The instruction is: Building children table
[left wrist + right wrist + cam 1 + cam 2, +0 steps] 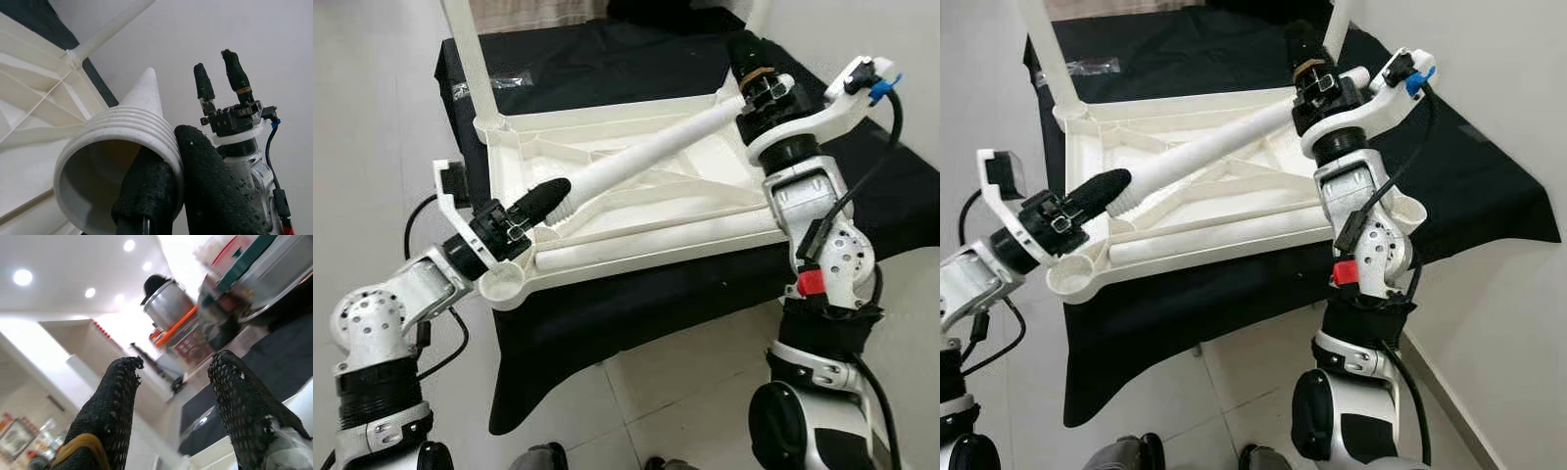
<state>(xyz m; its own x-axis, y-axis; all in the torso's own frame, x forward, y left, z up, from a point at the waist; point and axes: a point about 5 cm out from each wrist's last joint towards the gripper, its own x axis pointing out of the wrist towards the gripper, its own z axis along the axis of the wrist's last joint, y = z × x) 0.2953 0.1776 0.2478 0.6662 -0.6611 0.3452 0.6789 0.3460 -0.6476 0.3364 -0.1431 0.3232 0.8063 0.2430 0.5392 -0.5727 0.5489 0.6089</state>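
Gripping the table leg's (646, 157) threaded rim (diagonal): left hand (540, 201).

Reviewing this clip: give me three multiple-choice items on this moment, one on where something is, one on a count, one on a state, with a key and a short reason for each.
1. Where does the upturned white table top lie?
A. on the bare floor
B. on a black cloth
C. against a wall

2. How many table legs already stand upright in corner sockets?
A. none
B. two
C. four

3. What is the left gripper doing?
A. hanging idle
B. gripping the loose table leg's threaded end
C. pressing the cloth

Key: B, the black cloth spreads under the top. B, one fitted leg rises at the far left corner, another at the far right. B, one finger sits inside the loose leg and one outside; the right gripper is open above its far end.
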